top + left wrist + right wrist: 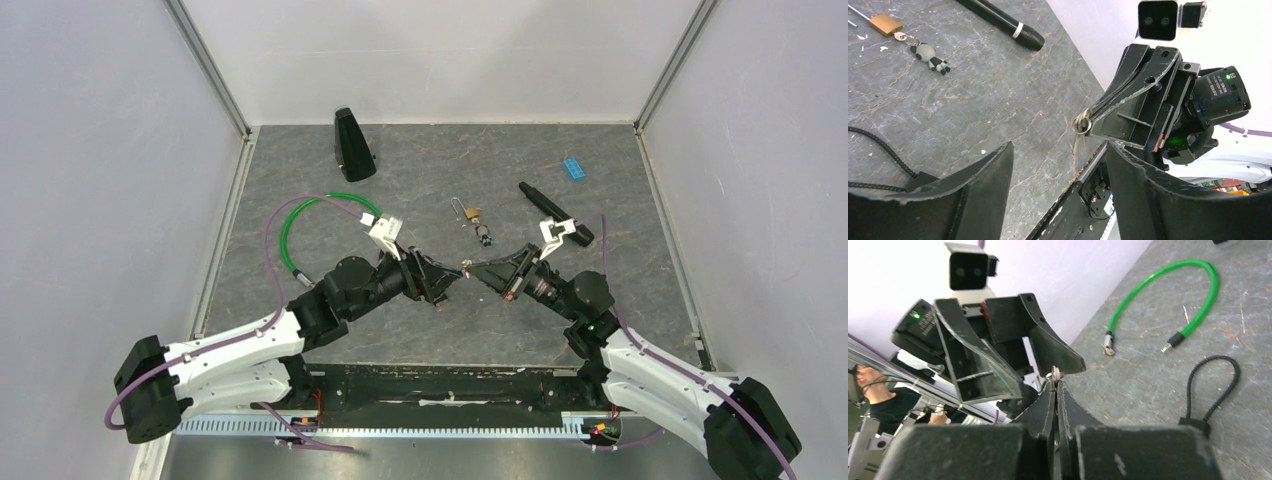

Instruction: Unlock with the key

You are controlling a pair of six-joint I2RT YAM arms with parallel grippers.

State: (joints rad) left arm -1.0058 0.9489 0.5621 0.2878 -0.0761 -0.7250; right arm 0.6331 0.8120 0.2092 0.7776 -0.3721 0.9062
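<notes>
My right gripper (1055,383) is shut on a small key ring (1054,373) that pokes out past its tips, held above the table. In the left wrist view a thin key (1076,143) hangs down from the ring. My left gripper (1059,150) faces it tip to tip, open, its jaws wide apart and nothing between them; the key hangs just ahead of them. The brass padlock (470,213) lies on the table beyond both grippers, with another key in it and a panda charm (930,56) attached.
A green cable lock (320,215) curves at the left beside a black cord loop (1213,385). A black flashlight (555,212) lies right of the padlock, a blue block (574,168) at the far right, and a black wedge (352,145) stands at the back.
</notes>
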